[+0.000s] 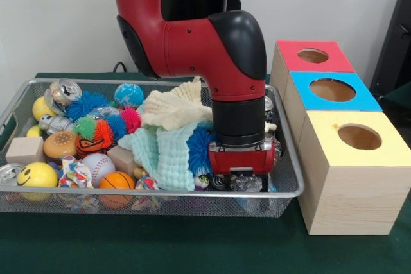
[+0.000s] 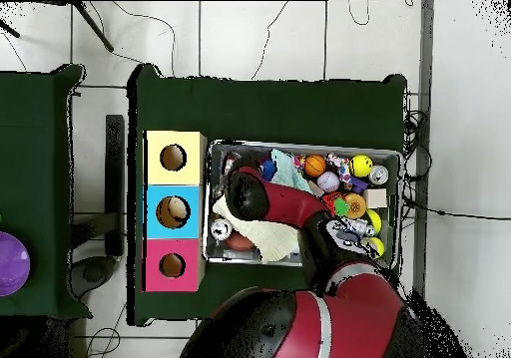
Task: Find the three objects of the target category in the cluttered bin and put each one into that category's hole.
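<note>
From the front, my gripper (image 1: 241, 172) is pushed down into the wire bin (image 1: 290, 187), at the end of the bin closest to the three boxes; I cannot tell if it is open or closed, because the tip is sunk in the pile and the red block of my wrist hides it; I cannot tell if it is holding anything. Nothing tells me which kind of thing I am hunting for, so I just look at what lies close. Right under and beside my gripper I see shiny crinkly things (image 1: 247, 183), maybe squashed cans, but I am not sure. Touching my gripper, on the side away from the boxes, are a blue spiky ball (image 1: 200, 149) and a pale green cloth (image 1: 164, 155); farther that way are the orange basketball (image 1: 116, 181), the baseball (image 1: 97, 165) and the yellow smiley ball (image 1: 37, 175), well apart from me. The yellow box (image 1: 350, 171) is the nearest box, just on the other side of the bin wall; the blue box (image 1: 331, 97) and the red box (image 1: 308, 59) sit behind it; so I think any carry to a hole goes up and sideways over that wall. From above, my arm (image 2: 274, 202) covers my gripper, so I still cannot tell how it is set; my arm reaches to the bin end next to the boxes; a can (image 2: 221, 229) lies close to my arm near that wall; a cream cloth (image 2: 261, 236) lies under my arm; the balls are piled at the far end of the bin from the boxes.
</note>
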